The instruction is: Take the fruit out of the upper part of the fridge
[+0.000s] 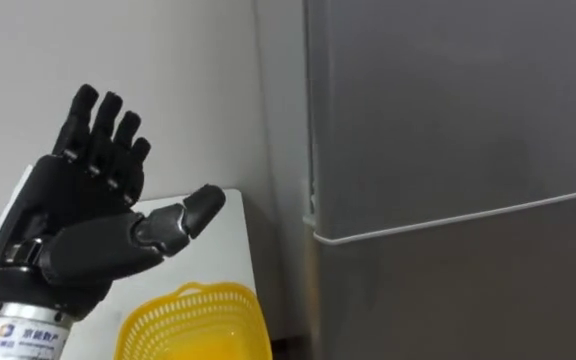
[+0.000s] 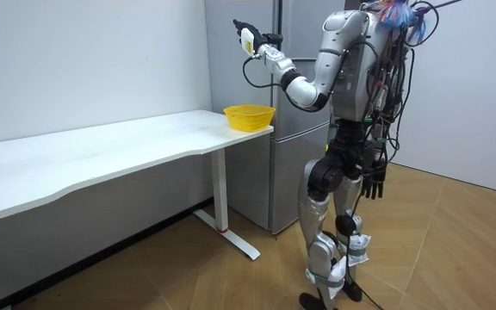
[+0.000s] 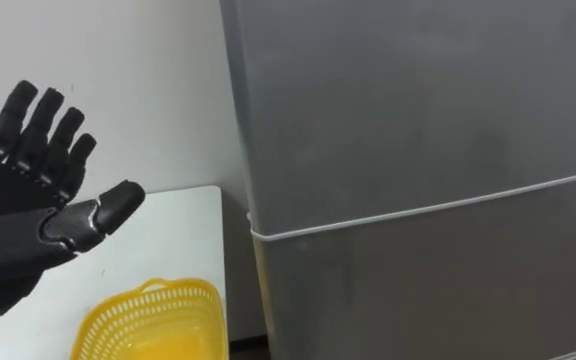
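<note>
The grey fridge point(image 1: 448, 170) stands right before me with both doors shut; a pale seam point(image 1: 468, 215) parts the upper door point(image 3: 408, 100) from the lower one. My left hand point(image 1: 73, 230) is raised to the left of the upper door, palm toward me, fingers straight and spread, holding nothing and apart from the door's edge. In the room view the fridge point(image 2: 295, 112) stands behind my raised left hand point(image 2: 246, 36), and my right hand point(image 2: 374, 182) hangs by my hip.
A yellow plastic basket point(image 1: 196, 322) sits at the end of the white table point(image 1: 233, 230), just left of the fridge. The table point(image 2: 102, 155) runs along the white wall. Wooden floor lies behind me.
</note>
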Robot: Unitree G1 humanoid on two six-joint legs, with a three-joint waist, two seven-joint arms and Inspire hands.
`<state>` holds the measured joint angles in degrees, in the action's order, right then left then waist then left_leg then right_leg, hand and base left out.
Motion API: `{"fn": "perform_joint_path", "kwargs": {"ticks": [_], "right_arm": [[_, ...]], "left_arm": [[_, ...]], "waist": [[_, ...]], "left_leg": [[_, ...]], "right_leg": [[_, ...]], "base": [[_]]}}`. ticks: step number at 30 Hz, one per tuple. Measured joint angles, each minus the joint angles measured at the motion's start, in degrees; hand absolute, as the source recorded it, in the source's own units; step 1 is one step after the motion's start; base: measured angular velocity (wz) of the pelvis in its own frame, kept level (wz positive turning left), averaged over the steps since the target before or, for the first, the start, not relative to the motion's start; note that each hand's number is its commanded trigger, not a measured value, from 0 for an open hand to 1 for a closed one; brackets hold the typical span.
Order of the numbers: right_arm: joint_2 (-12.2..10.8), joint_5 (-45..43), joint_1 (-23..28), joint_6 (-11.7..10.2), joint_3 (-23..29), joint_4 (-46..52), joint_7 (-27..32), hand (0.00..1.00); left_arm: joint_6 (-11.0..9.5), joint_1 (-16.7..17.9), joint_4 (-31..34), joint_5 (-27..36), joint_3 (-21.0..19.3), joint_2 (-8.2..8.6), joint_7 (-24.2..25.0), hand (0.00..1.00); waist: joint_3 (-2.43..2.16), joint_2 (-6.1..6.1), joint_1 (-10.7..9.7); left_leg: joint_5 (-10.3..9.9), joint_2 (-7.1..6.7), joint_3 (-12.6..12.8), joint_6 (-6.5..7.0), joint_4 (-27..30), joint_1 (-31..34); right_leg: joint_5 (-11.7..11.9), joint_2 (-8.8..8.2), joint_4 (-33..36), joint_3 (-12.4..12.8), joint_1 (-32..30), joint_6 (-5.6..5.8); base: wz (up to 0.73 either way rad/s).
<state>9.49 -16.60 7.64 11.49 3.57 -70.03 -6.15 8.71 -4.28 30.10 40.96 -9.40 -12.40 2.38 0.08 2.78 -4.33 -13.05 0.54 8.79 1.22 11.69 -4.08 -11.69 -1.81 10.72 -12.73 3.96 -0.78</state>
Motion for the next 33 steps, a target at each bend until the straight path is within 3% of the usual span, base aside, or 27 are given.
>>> {"fn": "perform_joint_path", "kwargs": {"ticks": [14,19,22,27,29,33], "right_arm": [[0.3,-2.0,-0.2,-0.2,0.1,0.8,-1.2,0.00],[0.4,-1.9,-0.6,-0.4,0.0,0.8,-2.7,0.00],[0.5,-1.8,-1.2,-0.5,-0.1,0.7,-2.7,0.00],[1.0,-1.7,-2.5,-1.1,-1.3,-0.6,-2.6,0.00],[1.6,-1.7,-3.2,-1.6,-1.8,-1.7,-2.6,0.00],[1.9,-1.7,-3.4,-1.7,-2.3,-1.8,-2.0,0.00]], "left_arm": [[1.2,-0.1,-0.2,-0.7,5.1,-0.05,6.9,0.00],[1.2,-0.1,-0.1,-0.7,5.7,-0.99,8.5,0.00],[1.2,-0.1,-0.1,-0.8,8.2,-1.95,9.2,0.00],[1.2,-1.1,-0.1,-0.8,10.4,-2.26,12.1,0.00],[1.2,-1.6,-0.1,-0.7,10.4,-2.26,12.9,0.00],[1.2,-2.8,-0.1,-0.7,11.6,-2.26,14.4,0.00]], "waist": [[0.21,0.17,-0.8],[0.23,0.12,-1.5],[0.23,0.18,-1.7],[0.14,0.58,-1.8],[-0.15,1.07,-1.8],[-0.11,1.25,-1.8]], "left_leg": [[0.0,0.01,0.0,0.00,0.0,0.1],[0.0,0.02,0.0,0.00,-0.1,0.0],[0.0,0.02,0.0,0.00,-0.1,0.4],[0.0,0.01,0.0,0.00,0.1,0.5],[0.0,0.02,0.4,0.00,0.0,0.3],[0.0,0.09,0.5,-0.01,-0.1,0.0]], "right_leg": [[0.0,0.01,0.0,0.0,0.0,0.00],[0.0,0.00,-0.1,-0.1,0.0,0.00],[0.0,0.00,-0.1,-0.2,-0.1,0.02],[0.0,-0.03,-0.1,-0.2,-0.2,0.02],[0.0,-0.06,-0.1,-0.1,-0.2,0.02],[0.0,-0.03,0.0,0.0,-0.1,0.01]], "base": [[0.00],[0.00],[0.01],[0.00],[-0.05],[-0.04]]}}
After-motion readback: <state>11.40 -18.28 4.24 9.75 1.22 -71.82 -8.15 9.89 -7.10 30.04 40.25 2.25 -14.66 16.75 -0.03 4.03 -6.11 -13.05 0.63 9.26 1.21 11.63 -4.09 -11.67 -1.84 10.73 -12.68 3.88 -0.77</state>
